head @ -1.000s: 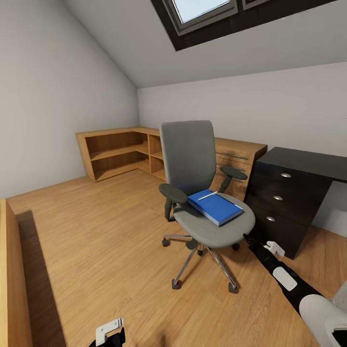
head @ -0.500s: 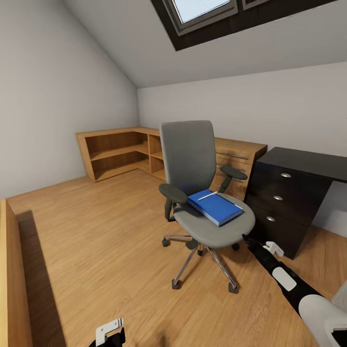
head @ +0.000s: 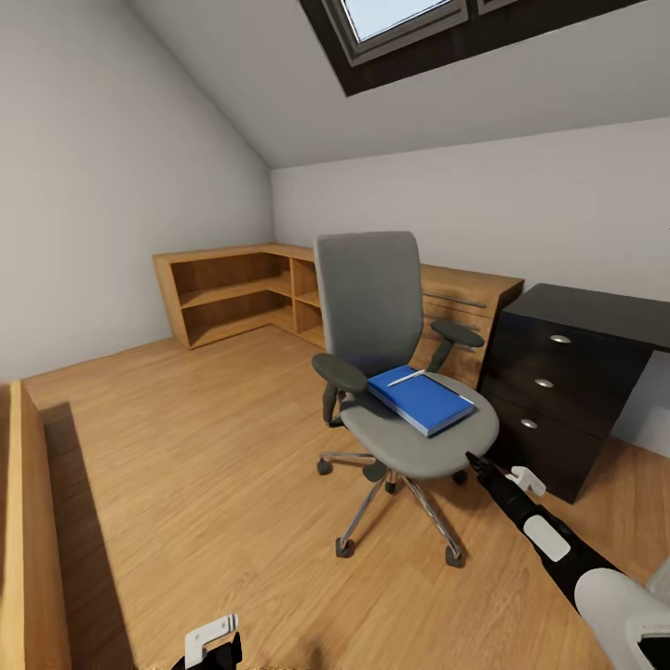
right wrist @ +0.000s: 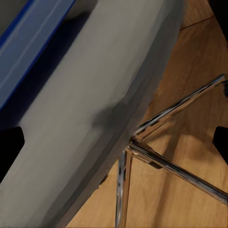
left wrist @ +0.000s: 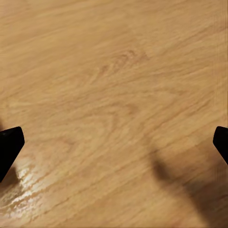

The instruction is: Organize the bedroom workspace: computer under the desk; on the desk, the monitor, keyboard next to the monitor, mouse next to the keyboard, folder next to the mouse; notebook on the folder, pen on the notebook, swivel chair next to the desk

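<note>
Wooden floor [head: 186, 484] lies closest, light and shiny. The left gripper [left wrist: 114, 142] hangs over bare boards, its fingers [left wrist: 9, 145] wide apart with nothing between them. In the head view a bit of that arm peeks in at the low edge.

The right arm reaches out to the swivel chair [head: 391, 372]. The right gripper [right wrist: 114, 140] is just beside the front edge of the grey seat (its fingers are spread wide too, holding nothing). Under the seat, the shiny metal legs fan out to little wheels on the floor.

On the seat lies the blue folder [head: 419, 398], flat and a bit turned. The pen [head: 407, 377], thin and pale, rests on the folder's far end.

Just past the chair, on the right, stands the worktop [head: 596, 312], black on top, with its black drawers [head: 549, 391] below. Further back, low wooden shelves [head: 242, 293] run along the grey walls into the corner. High above is the skylight [head: 400, 23].
</note>
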### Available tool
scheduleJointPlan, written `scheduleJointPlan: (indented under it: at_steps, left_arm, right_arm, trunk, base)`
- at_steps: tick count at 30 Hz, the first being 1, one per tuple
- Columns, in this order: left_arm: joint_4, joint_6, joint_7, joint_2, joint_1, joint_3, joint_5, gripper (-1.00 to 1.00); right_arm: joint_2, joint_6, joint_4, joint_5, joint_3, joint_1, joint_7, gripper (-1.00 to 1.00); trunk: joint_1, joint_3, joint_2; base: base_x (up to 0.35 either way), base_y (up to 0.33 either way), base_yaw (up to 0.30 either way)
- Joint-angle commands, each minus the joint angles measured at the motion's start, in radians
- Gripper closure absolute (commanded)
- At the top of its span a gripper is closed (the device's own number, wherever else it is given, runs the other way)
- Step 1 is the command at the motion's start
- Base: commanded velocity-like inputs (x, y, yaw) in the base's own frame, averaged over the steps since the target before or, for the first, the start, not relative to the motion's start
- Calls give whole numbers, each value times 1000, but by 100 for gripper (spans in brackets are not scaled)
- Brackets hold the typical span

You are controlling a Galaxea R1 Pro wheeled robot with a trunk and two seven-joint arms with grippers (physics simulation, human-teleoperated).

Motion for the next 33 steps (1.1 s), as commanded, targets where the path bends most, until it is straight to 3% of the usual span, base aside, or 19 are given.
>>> scheduleJointPlan:
  at_steps: [1,18,33]
  left_arm:
    - [0,-4,3,0,-1,-2,9,-100]
    - [0,-4,3,0,-1,-2,9,-100]
    - [7,-4,3,0,-1,-3,9,-100]
  right_arm:
    - [-1,-4,1,-9,8,-1,2,-100]
    - [-1,-4,1,-10,7,0,2,-100]
    - [-1,-6,2,-10,8,-1,2,-100]
  trunk:
    - [0,-2,0]
    - [0,-9,0]
    - [0,-9,0]
  base:
    - [0,0,157]
    - [4,0,67]
    - [202,0,1]
